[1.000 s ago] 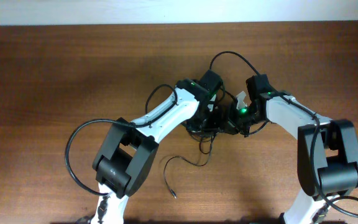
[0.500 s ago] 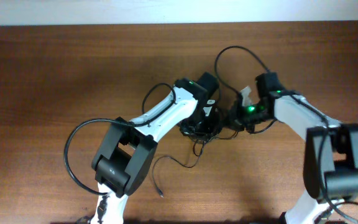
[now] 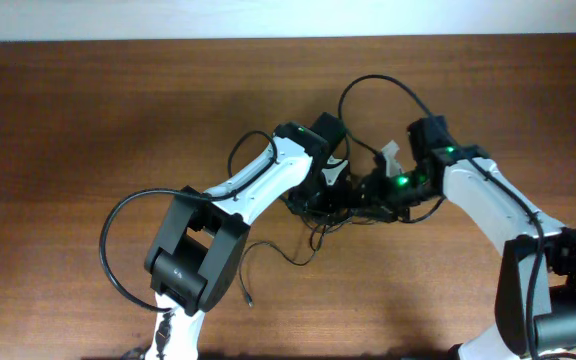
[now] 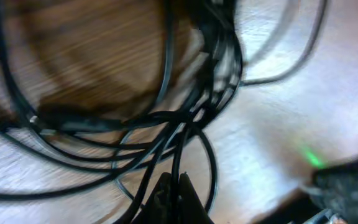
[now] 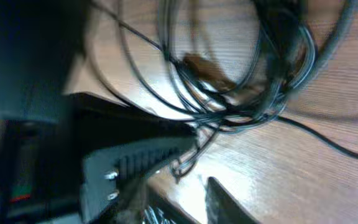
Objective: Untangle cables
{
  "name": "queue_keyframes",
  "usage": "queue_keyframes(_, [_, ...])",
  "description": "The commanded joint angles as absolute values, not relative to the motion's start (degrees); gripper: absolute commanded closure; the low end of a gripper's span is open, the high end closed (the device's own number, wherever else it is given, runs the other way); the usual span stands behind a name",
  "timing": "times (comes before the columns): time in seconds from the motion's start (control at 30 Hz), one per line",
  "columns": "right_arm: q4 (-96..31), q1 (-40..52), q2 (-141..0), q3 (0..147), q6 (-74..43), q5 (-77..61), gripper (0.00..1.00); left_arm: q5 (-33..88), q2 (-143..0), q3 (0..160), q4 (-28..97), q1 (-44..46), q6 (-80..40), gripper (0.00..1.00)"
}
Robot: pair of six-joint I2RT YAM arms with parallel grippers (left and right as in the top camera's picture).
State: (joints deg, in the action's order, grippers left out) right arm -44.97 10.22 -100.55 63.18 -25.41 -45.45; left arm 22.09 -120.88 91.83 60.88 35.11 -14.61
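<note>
Two sets of jaws meet at the cables (image 3: 318, 218), bunched mid table (image 3: 88, 110). Left jaws clamped on one strand; right jaws look apart, strands beyond the tips. Best pull slow, sideways, one strand only, else knot tightens.

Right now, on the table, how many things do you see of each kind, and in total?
Robot arms: 2, the left arm and the right arm.
Tangled bundles of cables: 1; its single cords are too knotted to count.
Total: 3.
</note>
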Motion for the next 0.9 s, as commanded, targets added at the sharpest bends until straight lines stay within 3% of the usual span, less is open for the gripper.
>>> queue_keyframes(0.0, [-45.1, 12.9, -100.8, 62.9, -38.6, -34.6, 0.74, 12.6, -121.5, 91.9, 62.3, 35.0, -23.7, 1.0])
queue_keyframes(0.37, [-42.5, 17.3, -100.8, 62.8, -47.7, -30.5, 0.68, 12.2, -121.5, 91.9, 62.4, 35.0, -24.8, 1.0])
queue_keyframes(0.63, [-34.9, 21.6, -101.0, 59.8, -58.0, -29.9, 0.75, 12.2, -121.5, 91.9, 62.5, 35.0, -24.9, 1.0])
queue_keyframes(0.87, [-24.8, 24.9, -101.1, 55.0, -64.0, -29.7, 0.76, 12.2, -121.5, 91.9, 62.5, 35.0, -24.9, 1.0])
